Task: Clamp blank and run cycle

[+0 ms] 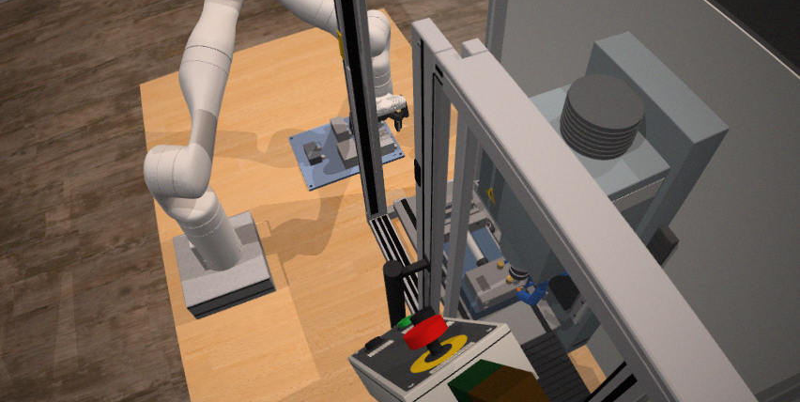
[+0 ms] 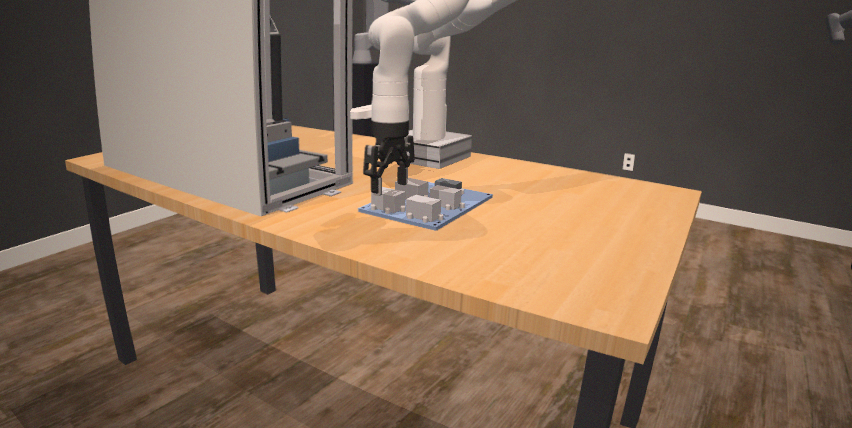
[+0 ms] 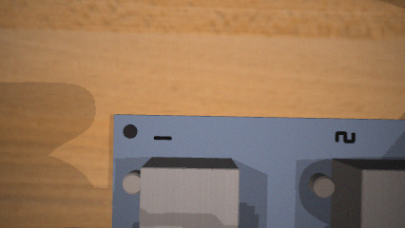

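Note:
My gripper (image 2: 389, 185) is open, pointing down over the guard-side corner of the blue plate (image 1: 315, 179) (image 2: 476, 196) (image 3: 285, 135). Its fingertips stand around or just above a grey blank (image 2: 390, 200); contact is unclear. In the wrist view a light blank (image 3: 190, 192) stands by the mark 1, and another blank (image 3: 382, 199) by the mark 2. The dark setting master (image 1: 312, 152) (image 2: 448, 184) sits at the plate's far side. More grey blanks stand between. The vise (image 1: 487, 285) is inside the guard; its bars and work stop are not clear. The green button (image 1: 404, 322) is partly hidden.
The guard's upright post (image 1: 363, 118) crosses the view of the plate. The door handle (image 1: 394, 286) stands beside the control panel with its red stop button (image 1: 425, 332). A blue nozzle (image 1: 531, 293) hangs near the vise. Short pegs (image 3: 324, 186) stand beside the blanks.

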Tool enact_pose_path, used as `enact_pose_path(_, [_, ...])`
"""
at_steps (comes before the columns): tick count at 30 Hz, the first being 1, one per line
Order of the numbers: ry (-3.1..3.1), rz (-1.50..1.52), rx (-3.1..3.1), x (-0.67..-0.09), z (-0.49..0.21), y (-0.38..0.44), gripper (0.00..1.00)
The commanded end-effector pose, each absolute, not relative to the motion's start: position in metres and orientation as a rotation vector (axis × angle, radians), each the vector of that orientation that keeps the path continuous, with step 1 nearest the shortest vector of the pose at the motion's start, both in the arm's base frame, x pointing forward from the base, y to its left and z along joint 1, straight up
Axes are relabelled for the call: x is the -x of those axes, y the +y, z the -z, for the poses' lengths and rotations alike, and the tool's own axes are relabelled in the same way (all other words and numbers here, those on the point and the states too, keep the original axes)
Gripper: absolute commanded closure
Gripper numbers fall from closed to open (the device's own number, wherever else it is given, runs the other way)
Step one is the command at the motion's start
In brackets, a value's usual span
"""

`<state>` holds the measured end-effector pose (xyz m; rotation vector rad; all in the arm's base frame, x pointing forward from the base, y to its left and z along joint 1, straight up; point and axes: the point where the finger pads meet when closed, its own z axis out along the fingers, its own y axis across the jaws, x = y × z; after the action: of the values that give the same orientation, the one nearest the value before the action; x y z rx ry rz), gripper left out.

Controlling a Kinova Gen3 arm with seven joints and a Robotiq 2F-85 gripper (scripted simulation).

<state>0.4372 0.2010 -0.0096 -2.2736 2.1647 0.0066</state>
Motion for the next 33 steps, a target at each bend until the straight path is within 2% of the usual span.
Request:
enact_pose_path(1, [2.162, 0.0, 2.269, -0.4394, 0.0107, 0.1992, 0.0])
enact_pose_path(33, [2.162, 0.0, 2.269, -0.4403, 0.0134, 0.1984, 0.0])
